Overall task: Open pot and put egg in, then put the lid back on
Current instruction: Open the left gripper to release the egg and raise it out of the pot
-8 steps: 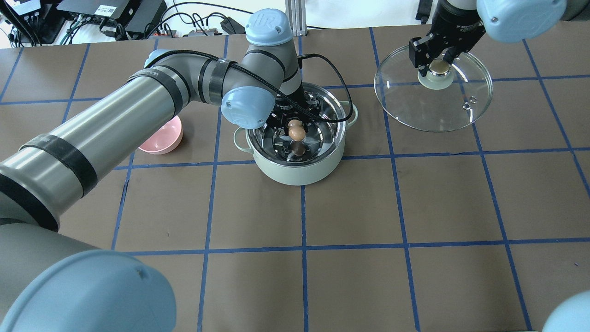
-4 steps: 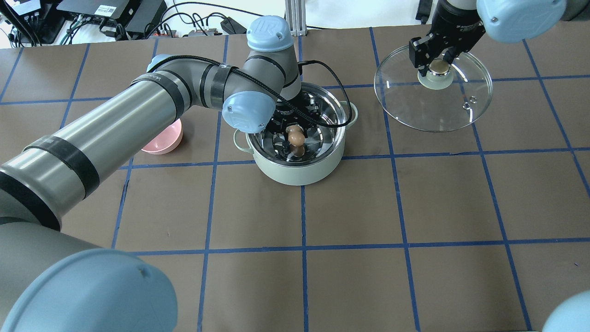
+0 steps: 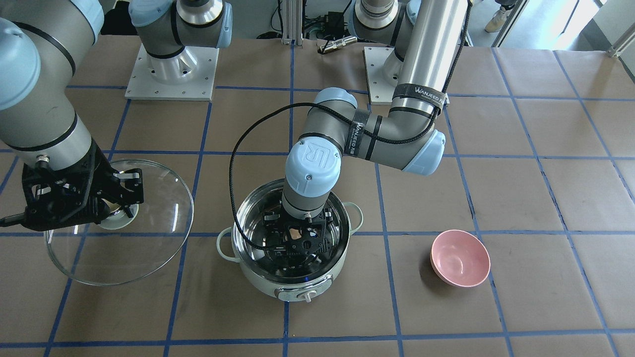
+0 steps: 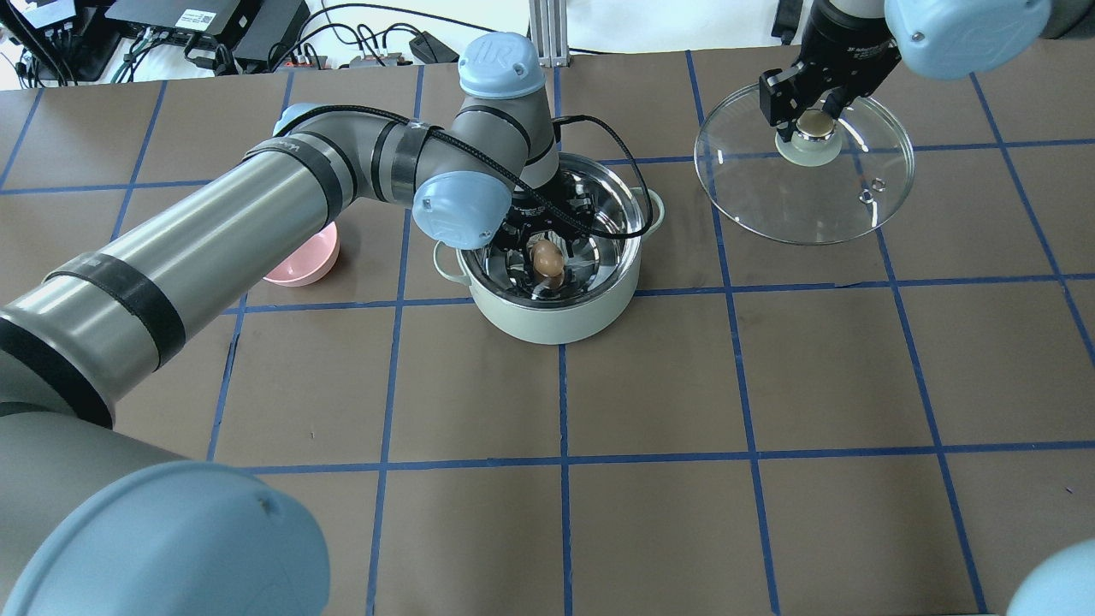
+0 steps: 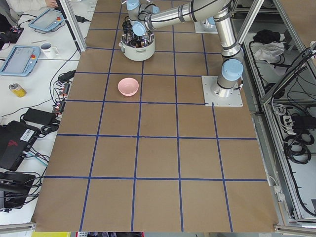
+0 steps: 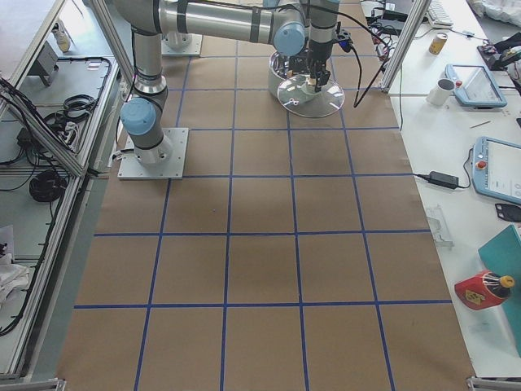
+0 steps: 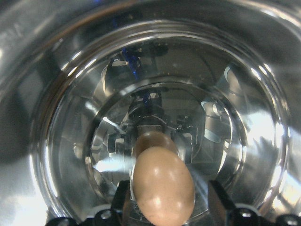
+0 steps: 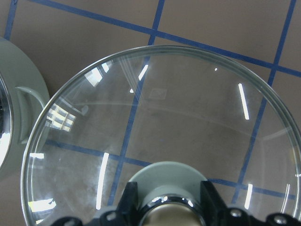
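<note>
The mint-green pot point(image 4: 556, 321) stands open at the table's middle, and also shows in the front view point(image 3: 258, 285). My left gripper point(image 4: 547, 257) is down inside it, letting go of the tan egg point(image 4: 547, 256), which fills the lower middle of the left wrist view point(image 7: 162, 185) just above the shiny steel bottom. My right gripper point(image 4: 813, 120) is shut on the beige knob point(image 4: 814, 127) of the clear glass lid point(image 4: 770, 197), held to the pot's right. The lid also shows in the front view point(image 3: 149, 238) and in the right wrist view point(image 8: 188, 117).
A small pink bowl point(image 4: 301, 258) sits left of the pot, partly under my left arm; it also shows in the front view point(image 3: 460, 258). A black cable point(image 4: 612, 145) loops over the pot's rim. Cables and boxes lie along the far edge.
My left gripper has lowered the egg deeper into the pot. The right gripper and the lid have not moved.
</note>
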`<state>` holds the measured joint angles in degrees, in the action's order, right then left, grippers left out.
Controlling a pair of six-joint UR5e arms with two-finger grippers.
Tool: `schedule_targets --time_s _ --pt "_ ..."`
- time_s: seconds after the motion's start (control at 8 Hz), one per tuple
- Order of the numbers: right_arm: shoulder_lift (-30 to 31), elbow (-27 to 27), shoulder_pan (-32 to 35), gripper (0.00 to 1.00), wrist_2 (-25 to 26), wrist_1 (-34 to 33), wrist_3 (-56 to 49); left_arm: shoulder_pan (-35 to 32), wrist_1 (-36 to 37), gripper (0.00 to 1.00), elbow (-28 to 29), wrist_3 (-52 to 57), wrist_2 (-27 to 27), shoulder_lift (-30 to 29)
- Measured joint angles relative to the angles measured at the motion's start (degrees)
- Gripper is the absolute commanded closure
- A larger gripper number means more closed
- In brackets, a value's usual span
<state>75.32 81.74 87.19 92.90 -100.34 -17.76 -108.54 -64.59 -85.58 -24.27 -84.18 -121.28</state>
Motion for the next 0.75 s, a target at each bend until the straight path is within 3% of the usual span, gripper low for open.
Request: schedule_targets --time_s 0.75 --pt "0.1 0.1 0.0 1.00 -2.0 -0.1 0.8 0.0 -0.2 0.00 0.5 0.0 -0.3 2.8"
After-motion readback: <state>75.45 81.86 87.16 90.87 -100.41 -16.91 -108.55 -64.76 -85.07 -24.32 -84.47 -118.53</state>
